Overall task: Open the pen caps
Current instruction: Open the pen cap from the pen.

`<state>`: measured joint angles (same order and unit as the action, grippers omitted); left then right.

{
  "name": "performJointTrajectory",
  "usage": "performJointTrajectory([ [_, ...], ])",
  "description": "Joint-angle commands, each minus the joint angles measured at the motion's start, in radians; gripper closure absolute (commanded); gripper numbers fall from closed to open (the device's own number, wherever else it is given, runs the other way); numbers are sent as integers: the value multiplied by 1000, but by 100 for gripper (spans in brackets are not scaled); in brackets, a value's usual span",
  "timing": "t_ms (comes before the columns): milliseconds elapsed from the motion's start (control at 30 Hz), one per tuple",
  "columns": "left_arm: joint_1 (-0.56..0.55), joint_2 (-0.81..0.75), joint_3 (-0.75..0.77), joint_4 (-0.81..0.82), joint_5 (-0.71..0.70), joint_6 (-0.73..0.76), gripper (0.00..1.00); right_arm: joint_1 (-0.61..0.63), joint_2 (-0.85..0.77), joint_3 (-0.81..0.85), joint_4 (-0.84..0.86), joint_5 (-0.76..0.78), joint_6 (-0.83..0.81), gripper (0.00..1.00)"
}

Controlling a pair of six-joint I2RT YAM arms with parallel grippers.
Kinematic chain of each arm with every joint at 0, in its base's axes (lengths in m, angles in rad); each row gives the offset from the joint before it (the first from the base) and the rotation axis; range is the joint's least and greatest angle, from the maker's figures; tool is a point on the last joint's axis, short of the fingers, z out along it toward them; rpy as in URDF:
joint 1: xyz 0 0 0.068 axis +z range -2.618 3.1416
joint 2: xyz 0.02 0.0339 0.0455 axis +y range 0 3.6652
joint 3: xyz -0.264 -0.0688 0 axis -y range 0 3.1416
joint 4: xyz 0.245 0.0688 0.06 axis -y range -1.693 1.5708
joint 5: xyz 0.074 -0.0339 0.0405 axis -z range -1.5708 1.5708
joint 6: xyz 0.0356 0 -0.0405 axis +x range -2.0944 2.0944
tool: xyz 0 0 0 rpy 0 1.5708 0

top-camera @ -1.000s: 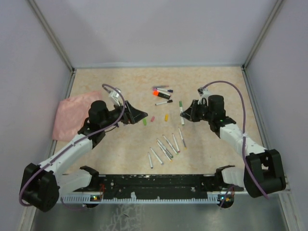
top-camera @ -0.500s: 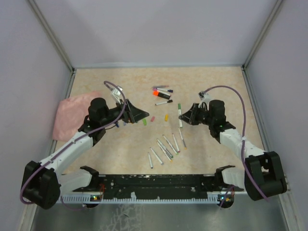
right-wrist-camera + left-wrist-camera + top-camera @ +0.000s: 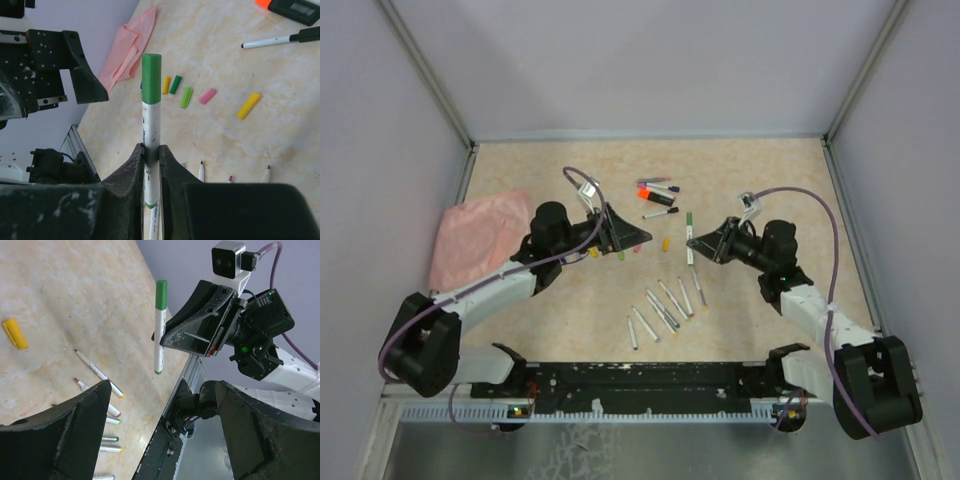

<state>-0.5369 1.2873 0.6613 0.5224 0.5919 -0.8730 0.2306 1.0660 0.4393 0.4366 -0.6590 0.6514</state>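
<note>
My right gripper (image 3: 151, 147) is shut on a white pen (image 3: 150, 125) whose green cap (image 3: 151, 77) points toward the back of the table; the same pen (image 3: 689, 240) hangs above the table's middle. My left gripper (image 3: 638, 237) stands open a short way left of it, and from the left wrist the green cap (image 3: 161, 291) shows ahead, beyond the left gripper (image 3: 162, 387), nothing between the fingers. Loose pen caps (image 3: 186, 97) lie on the table: yellow, green and pink ones. Several uncapped pens (image 3: 665, 305) lie nearer the front.
A pink cloth (image 3: 480, 235) lies at the left. Pens and a dark highlighter with an orange tip (image 3: 658, 196) lie at the back centre. The black base rail (image 3: 640, 380) runs along the near edge; grey walls enclose the table.
My left gripper has moved right, closer to the green-capped pen. The right gripper has shifted a little left and tilted, the pen still held.
</note>
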Motion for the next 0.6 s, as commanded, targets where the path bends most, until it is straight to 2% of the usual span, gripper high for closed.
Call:
performJointTrajectory([
  [0,-44,53,84,82,-46,17,10,-10,-23,-24,155,-66,80,100],
  [133,-64,96,128,88,-73,34,11,-10,-14,-26,195,-114,110,100],
  [300,-91,163,189,72,-80,50,11,-10,19,-33,324,-179,193,100],
  [567,-113,250,294,15,-68,50,18,-7,106,-37,510,-261,305,100],
])
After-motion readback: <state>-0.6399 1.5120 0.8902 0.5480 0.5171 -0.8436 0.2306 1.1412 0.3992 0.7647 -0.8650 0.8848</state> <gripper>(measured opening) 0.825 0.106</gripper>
